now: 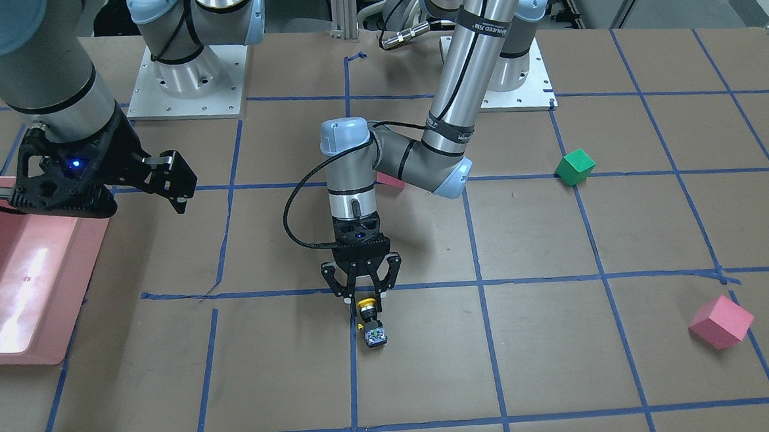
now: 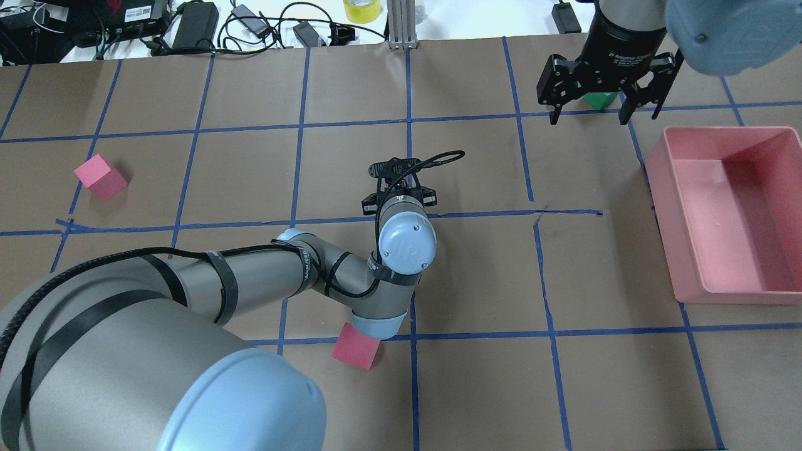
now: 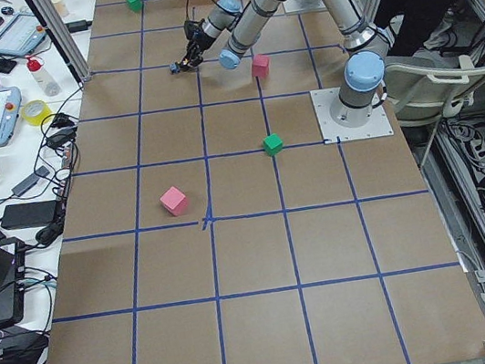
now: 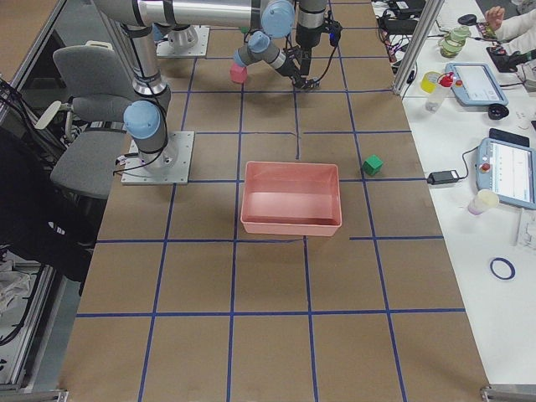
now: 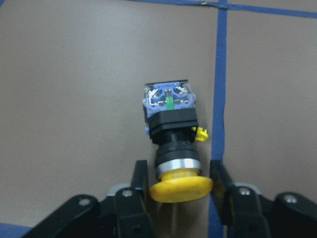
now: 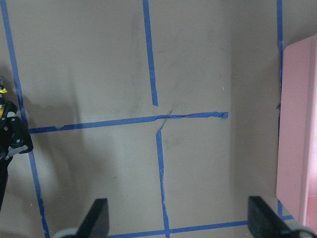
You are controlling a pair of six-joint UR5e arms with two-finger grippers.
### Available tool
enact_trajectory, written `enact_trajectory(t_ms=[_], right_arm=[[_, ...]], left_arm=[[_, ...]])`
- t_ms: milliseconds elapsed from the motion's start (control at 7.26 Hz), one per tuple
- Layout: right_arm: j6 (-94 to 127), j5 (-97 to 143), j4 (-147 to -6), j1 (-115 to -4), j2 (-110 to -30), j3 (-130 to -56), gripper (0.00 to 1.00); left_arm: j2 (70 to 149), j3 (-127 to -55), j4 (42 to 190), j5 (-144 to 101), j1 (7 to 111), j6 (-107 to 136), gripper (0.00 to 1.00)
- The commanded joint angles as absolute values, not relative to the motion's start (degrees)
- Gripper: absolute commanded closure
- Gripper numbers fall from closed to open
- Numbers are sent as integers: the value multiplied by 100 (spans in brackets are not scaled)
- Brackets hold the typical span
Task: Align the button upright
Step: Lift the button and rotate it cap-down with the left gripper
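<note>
Two black fingers (image 5: pixel 140 181) of the left gripper (image 5: pixel 174 186) stand on either side of the yellow cap of the button (image 5: pixel 172 136), spread a little wider than the cap, with a thin gap showing on each side; whether either pad touches the cap cannot be told, and nothing is lifted. The button lies on its side on the brown paper table (image 1: pixel 563 364), cap toward the gripper and base pointing away. Its cap is a round yellow mushroom with a silver ring behind it, then a black collar, then a blocky black body that ends in a clear, bluish face with metal contacts and a small green strip. A small yellow tab sticks out at the collar, on the side toward a blue tape line (image 5: pixel 220 84) that runs just beside the button. In the front-facing view the left gripper (image 1: pixel 363 304) slants down toward the table's middle, with the button (image 1: pixel 371 323) at its fingertips.

Off to the side, the right gripper (image 2: pixel 604 109) hangs above the table with its fingers wide apart and holding nothing, near the pink bin (image 2: pixel 730 213). A pink cube (image 2: pixel 356 351) lies by the left arm's elbow; another pink cube (image 1: pixel 720 322) and a green cube (image 1: pixel 575 166) lie well apart from the button.
</note>
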State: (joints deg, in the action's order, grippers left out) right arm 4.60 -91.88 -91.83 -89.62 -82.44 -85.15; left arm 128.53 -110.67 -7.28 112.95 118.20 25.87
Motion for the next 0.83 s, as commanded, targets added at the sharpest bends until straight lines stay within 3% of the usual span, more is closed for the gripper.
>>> enact_trajectory(t_ms=[0, 688], right_arm=[[466, -9176, -9132, -8965, -8288, -8508, 0], [475, -9132, -9149, -8956, -8341, -8517, 0]], left_arm=[[12457, -10673, 368, 11294, 11778, 2303, 63], [11137, -9678, 5520, 9541, 11191, 3725, 63]])
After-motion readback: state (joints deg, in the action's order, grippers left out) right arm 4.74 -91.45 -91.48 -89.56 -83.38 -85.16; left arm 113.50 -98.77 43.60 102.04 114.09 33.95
